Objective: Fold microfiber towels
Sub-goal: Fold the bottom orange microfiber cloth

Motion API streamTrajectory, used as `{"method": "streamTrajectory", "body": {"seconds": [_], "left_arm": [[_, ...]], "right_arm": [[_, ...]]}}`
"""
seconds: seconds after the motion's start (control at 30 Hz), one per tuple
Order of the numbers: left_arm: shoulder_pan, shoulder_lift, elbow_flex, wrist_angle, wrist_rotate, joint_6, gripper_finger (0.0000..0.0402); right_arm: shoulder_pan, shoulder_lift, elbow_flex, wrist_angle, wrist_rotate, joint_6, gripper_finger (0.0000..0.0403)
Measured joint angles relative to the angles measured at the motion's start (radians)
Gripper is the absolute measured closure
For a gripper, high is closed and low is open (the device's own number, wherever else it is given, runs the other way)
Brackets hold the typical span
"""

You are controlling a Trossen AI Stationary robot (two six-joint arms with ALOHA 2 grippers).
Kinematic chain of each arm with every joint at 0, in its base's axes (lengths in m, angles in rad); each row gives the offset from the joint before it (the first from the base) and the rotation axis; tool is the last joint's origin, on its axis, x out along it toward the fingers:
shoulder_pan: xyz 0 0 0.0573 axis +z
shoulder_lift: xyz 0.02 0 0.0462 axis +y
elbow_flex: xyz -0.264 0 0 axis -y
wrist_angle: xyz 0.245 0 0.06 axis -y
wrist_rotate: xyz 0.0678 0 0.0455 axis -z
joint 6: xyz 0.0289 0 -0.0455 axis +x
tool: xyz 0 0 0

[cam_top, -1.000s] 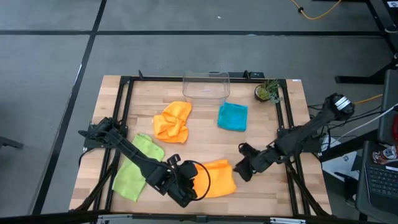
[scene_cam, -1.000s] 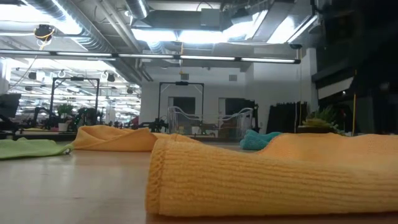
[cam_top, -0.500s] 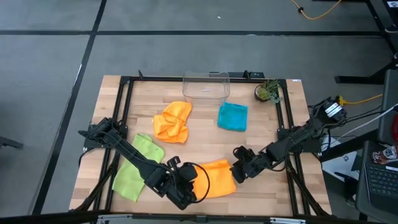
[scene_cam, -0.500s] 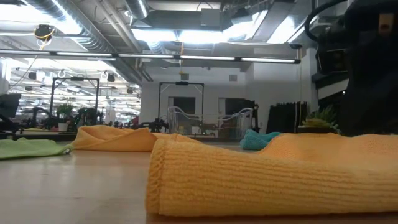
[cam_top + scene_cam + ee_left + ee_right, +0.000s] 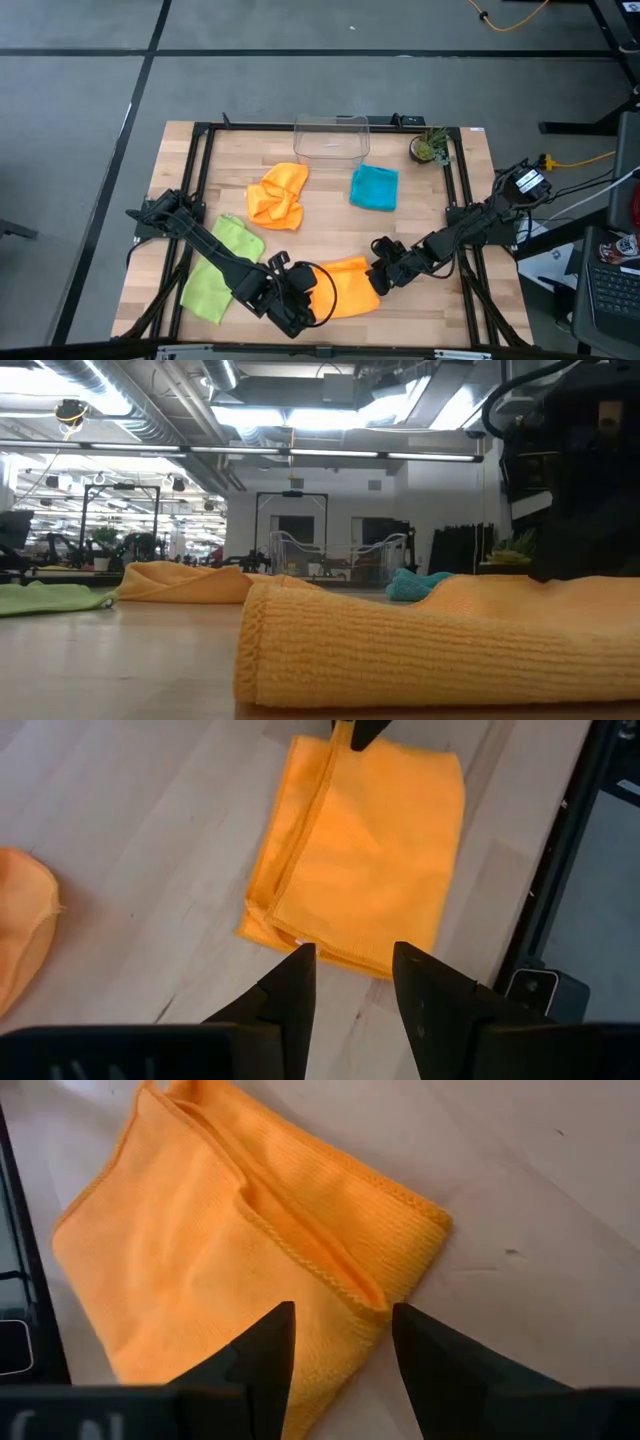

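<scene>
A folded orange towel (image 5: 347, 287) lies flat near the table's front edge; it also shows in the low view (image 5: 440, 650). My left gripper (image 5: 312, 292) is open at the towel's left edge (image 5: 320, 945), with its fingers over that edge. My right gripper (image 5: 378, 276) is open at the towel's right corner (image 5: 400, 1240). Neither gripper visibly touches the towel. A crumpled orange towel (image 5: 278, 195), a teal towel (image 5: 374, 187) and a lime green towel (image 5: 222, 268) lie apart on the table.
A clear plastic bin (image 5: 331, 137) and a small potted plant (image 5: 430, 148) stand at the far edge. A black frame rail (image 5: 466, 200) runs round the table. Bare wood lies between the towels at the middle (image 5: 330, 235).
My right gripper has moved down at the folded orange towel's right end. In the low view its dark bulk has come in at the right. The towel has stayed where it was.
</scene>
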Motion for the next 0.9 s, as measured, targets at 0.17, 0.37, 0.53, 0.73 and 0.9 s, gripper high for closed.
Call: {"method": "streamTrajectory", "body": {"seconds": [0.17,0.37,0.53,0.73,0.9], "left_arm": [[0.0,0.0,0.0,-0.002,-0.014,0.001,0.0274],[0.0,0.0,0.0,-0.001,-0.014,0.005,0.0274],[0.0,0.0,0.0,-0.001,-0.014,0.007,0.0274],[0.0,0.0,0.0,-0.001,-0.014,0.008,0.0274],[0.0,0.0,0.0,0.0,-0.014,0.008,0.0274]], "right_arm": [[0.0,0.0,0.0,0.006,0.002,0.0,0.027],[0.0,0.0,0.0,0.036,0.003,-0.046,0.0344],[-0.009,0.0,0.0,0.104,0.003,-0.108,0.0393],[-0.026,0.0,0.001,0.228,0.004,-0.207,0.0396],[-0.036,0.0,0.001,0.238,0.061,-0.238,0.0397]]}}
